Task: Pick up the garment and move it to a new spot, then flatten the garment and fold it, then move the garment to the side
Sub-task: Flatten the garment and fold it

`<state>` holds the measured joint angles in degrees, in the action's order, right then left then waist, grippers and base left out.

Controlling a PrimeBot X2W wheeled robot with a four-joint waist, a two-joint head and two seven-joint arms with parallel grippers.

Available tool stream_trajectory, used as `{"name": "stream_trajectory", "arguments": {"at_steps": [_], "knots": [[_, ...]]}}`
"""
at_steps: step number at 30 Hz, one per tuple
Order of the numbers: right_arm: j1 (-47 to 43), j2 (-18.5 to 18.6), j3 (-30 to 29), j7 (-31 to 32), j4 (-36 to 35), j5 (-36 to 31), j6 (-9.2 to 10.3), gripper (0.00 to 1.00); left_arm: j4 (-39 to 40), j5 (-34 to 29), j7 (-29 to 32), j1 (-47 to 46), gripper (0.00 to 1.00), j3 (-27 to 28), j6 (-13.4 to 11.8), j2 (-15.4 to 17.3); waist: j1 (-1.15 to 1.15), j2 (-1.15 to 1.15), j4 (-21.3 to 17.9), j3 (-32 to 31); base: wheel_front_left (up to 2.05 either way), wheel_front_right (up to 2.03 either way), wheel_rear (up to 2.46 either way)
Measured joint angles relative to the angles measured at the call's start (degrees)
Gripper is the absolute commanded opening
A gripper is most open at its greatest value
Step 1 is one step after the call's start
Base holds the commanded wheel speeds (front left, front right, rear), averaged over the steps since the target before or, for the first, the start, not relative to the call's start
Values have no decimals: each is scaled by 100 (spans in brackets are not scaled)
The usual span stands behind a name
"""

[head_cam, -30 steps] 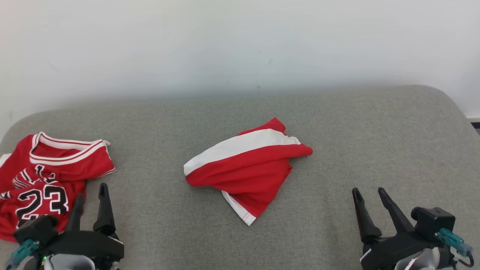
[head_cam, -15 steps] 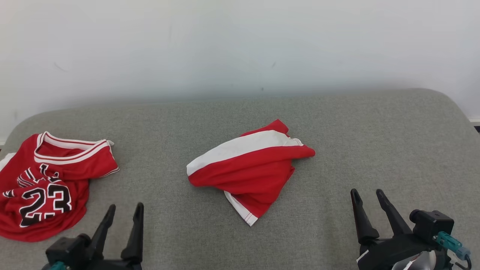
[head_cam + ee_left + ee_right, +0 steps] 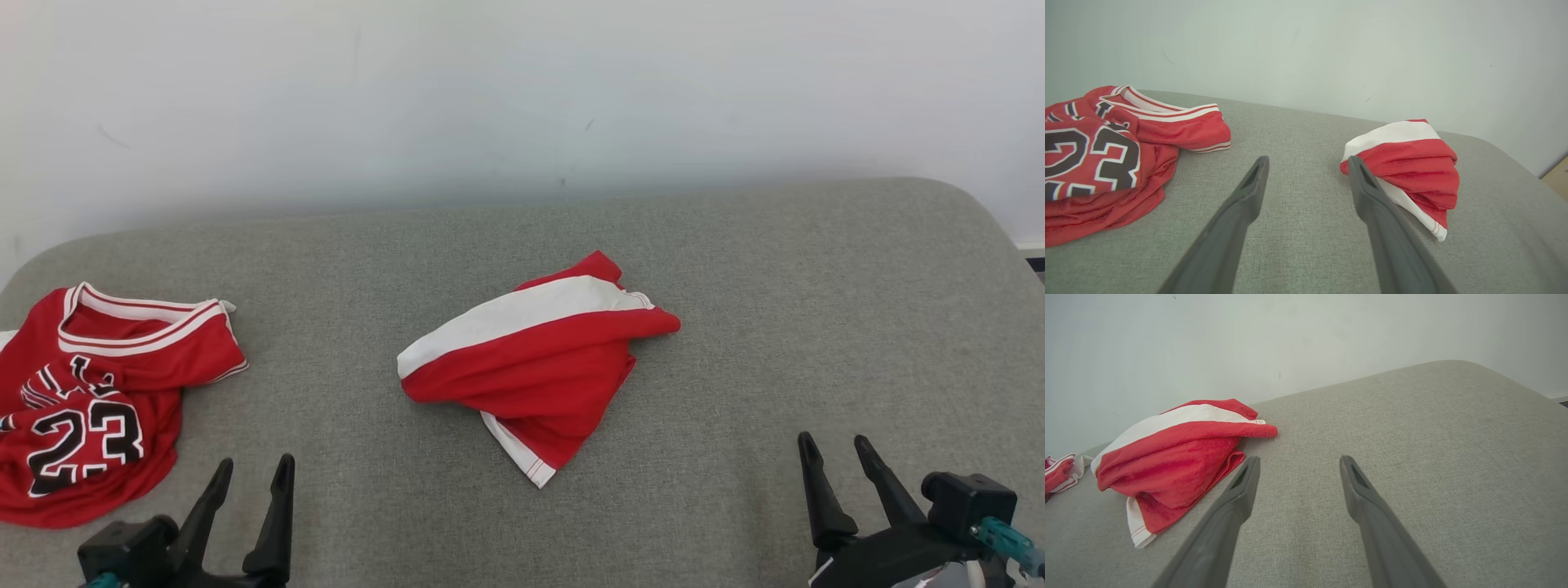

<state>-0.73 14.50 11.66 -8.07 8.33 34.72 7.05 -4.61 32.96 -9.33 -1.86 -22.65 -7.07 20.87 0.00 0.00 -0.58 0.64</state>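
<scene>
A crumpled red garment (image 3: 539, 367) with a broad white stripe lies bunched in the middle of the grey padded surface (image 3: 775, 310). My left gripper (image 3: 255, 464) hovers open and empty at the near left, well short of the garment. In the left wrist view the garment (image 3: 1404, 163) lies just past the right finger of that gripper (image 3: 1307, 161). My right gripper (image 3: 834, 442) stands open and empty at the near right. The right wrist view shows its fingers (image 3: 1299, 460) over bare cloth, with the garment (image 3: 1175, 457) off to the left.
A red jersey (image 3: 90, 408) with a black and white 23 lies rumpled at the left edge, also seen as the jersey (image 3: 1106, 155) in the left wrist view. A white wall (image 3: 522, 98) rises behind the surface, whose far corners are rounded.
My left gripper has moved right, away from the jersey's edge, and sits lower in the head view. The right gripper has sunk slightly. The head camera has shifted a little; both garments lie unmoved.
</scene>
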Motion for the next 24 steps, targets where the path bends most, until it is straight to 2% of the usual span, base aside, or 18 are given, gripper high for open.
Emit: {"name": "stream_trajectory", "arguments": {"at_steps": [24], "knots": [[-3, 68, -4, 160, -158, -7, 1, 100, 264, -77, 614, 163, 100, 198, -4, -203, 0, 0, -4, 175, 0, 0, 0]]}}
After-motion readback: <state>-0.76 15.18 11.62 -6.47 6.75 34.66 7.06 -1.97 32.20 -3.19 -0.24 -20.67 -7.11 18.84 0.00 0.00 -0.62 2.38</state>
